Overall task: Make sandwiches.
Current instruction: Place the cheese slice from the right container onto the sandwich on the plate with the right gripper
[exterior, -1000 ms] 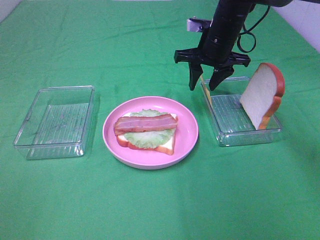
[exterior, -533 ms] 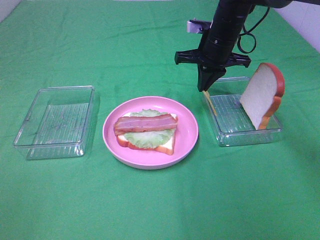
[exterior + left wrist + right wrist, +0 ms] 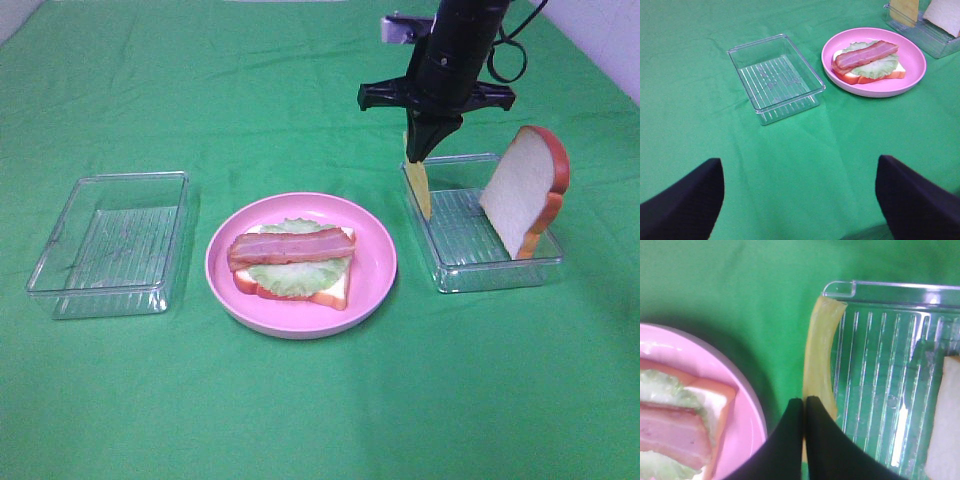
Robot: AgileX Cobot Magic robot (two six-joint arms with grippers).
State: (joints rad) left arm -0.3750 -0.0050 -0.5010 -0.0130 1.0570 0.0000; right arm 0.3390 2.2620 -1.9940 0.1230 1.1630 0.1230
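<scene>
The right gripper (image 3: 421,152) has its dark jaws pressed together on the top edge of the thin yellow cheese slice (image 3: 421,188), which hangs on edge with its long axis running straight up and down. Its lower end sits at the left wall of the right tray (image 3: 495,276), and whether it touches that wall cannot be told. In the right wrist view the cheese shows edge-on as a slim, slightly bowed, glossy band. In that same tray, of clear ribbed plastic, the upright bread slice (image 3: 520,195) leans against the right wall, its rounded orange-brown crust upward and its matte white face toward the plate. The round pink plate (image 3: 381,262) lies just left of the tray and carries the bottom bread slice (image 3: 336,290) lying flat. On it rests the ruffled pale-green lettuce leaf (image 3: 290,278), then the reddish-brown bacon strip (image 3: 290,245), whose long axis runs left to right across the plate. The left tray (image 3: 110,299), of the same clear plastic, sits apart on the green cloth (image 3: 300,410). The left gripper (image 3: 800,165) hangs with its fingers spread wide apart, holding nothing.
</scene>
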